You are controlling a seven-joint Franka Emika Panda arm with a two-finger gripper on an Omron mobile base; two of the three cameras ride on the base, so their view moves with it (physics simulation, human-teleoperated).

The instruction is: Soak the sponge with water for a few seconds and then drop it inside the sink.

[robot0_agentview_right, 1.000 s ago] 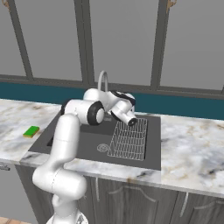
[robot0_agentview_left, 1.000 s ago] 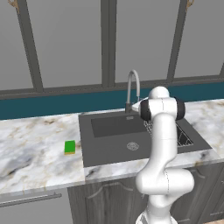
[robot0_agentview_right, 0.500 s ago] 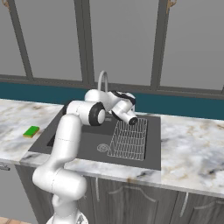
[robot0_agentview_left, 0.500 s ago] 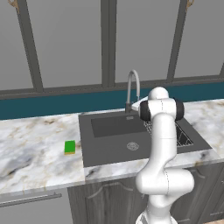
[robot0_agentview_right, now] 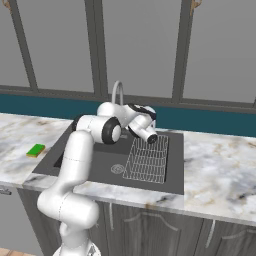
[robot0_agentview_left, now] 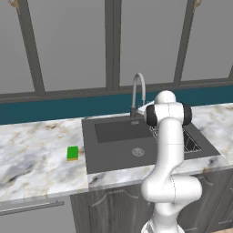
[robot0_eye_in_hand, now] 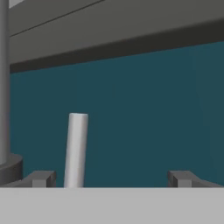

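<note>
Right now, from the left base view, your small flat green sponge with the thin yellow underside (robot0_agentview_left: 72, 153) lies on the marbled white stone counter (robot0_agentview_left: 36, 154), just left of the large dark grey recessed sink (robot0_agentview_left: 118, 150), untouched. The white arm (robot0_agentview_left: 169, 150) is up at the far side of the basin, close to the curved grey gooseneck faucet (robot0_agentview_left: 138, 91). No water runs from the spout, so the step in hand looks like opening the tap.

Next, from the right base view, the sponge (robot0_agentview_right: 36, 149) sits near the left edge of the counter, well apart from the gripper (robot0_agentview_right: 151, 138), which points toward the back wall beside the faucet. You will have to swing left for the sponge later.

Lastly, in the hand view the two dark fingertips (robot0_eye_in_hand: 41, 178) stand spread wide with nothing between them. A short pale grey cylindrical lever (robot0_eye_in_hand: 76, 148) rises just right of the left tip, against the teal backsplash (robot0_eye_in_hand: 144, 109); the grey faucet stem (robot0_eye_in_hand: 4, 83) stands at the far left. Push that lever squarely with the inside of one finger, slowly, so it does not slip off. Keep clear of the stem.
</note>
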